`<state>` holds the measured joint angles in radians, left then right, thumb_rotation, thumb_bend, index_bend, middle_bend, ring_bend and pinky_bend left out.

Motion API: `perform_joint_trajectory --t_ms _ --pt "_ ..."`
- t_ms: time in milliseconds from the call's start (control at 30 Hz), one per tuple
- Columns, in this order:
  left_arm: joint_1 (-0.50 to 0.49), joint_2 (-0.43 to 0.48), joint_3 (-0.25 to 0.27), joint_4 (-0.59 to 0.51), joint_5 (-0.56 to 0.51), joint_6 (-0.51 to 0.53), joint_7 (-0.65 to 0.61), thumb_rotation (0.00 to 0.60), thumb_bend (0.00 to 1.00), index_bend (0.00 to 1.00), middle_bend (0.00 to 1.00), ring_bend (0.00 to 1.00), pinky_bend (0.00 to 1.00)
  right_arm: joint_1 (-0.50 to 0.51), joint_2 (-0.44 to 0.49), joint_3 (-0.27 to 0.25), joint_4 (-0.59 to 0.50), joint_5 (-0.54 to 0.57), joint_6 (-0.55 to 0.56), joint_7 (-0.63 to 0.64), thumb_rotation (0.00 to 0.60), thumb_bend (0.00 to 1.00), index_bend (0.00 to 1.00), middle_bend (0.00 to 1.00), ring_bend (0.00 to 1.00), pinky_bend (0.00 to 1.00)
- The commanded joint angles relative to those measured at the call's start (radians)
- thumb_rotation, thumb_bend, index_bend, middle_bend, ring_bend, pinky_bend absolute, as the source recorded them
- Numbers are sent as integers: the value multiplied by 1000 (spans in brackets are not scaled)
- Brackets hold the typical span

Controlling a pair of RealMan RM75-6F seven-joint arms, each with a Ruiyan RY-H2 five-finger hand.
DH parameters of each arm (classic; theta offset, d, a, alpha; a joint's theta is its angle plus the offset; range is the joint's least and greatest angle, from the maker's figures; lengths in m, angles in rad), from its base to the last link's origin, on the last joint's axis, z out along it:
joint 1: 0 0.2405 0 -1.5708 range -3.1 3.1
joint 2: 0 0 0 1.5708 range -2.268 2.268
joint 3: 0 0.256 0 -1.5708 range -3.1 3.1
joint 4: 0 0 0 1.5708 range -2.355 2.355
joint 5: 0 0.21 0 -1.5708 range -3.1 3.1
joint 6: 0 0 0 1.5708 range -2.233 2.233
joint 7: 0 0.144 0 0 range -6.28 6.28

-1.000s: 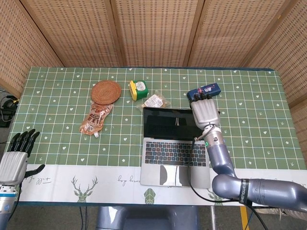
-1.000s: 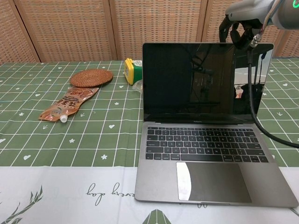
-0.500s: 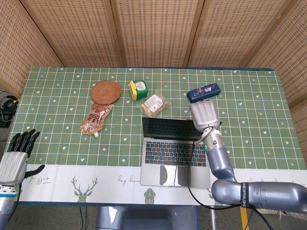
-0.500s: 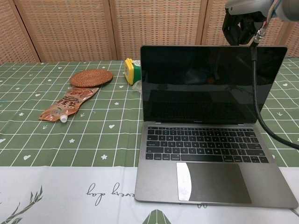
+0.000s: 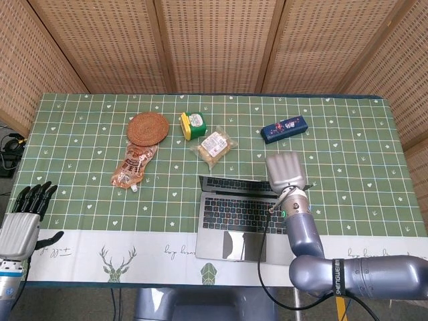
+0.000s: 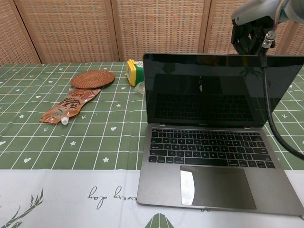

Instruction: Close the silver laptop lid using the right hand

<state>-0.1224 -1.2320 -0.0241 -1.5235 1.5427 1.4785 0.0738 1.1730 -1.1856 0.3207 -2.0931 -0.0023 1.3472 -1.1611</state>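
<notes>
As our right hand (image 5: 286, 171), fingers flat on its back, pulls toward us, the laptop lid (image 6: 223, 90) tips further down, roughly half closed.

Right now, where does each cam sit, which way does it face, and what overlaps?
Head view: high above the near table edge, looking steeply down at the table; shows the left hand at lower left and the right hand with its arm on the laptop lid.
Chest view: low at the near edge, looking forward and down across the table toward the wicker screens; shows only the right hand behind the lid's top edge.
Shared: laptop, right hand, coaster, orange pouch.
</notes>
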Motion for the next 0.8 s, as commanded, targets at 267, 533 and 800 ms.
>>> perform_joint_trajectory --t_ms 267,533,800 --pt "0 1 0 -1 0 1 -2 600 139 0 0 0 0 26 3 -9 -18 24 19 -5 600 1000 679 563 480 517" --pt "0 2 1 -1 2 2 -5 600 139 0 0 0 0 45 7 15 -44 107 17 3 600 1000 673 551 472 513" --pt "1 6 4 -4 8 6 -9 600 139 0 0 0 0 81 14 54 -73 213 33 7 600 1000 660 531 455 501"
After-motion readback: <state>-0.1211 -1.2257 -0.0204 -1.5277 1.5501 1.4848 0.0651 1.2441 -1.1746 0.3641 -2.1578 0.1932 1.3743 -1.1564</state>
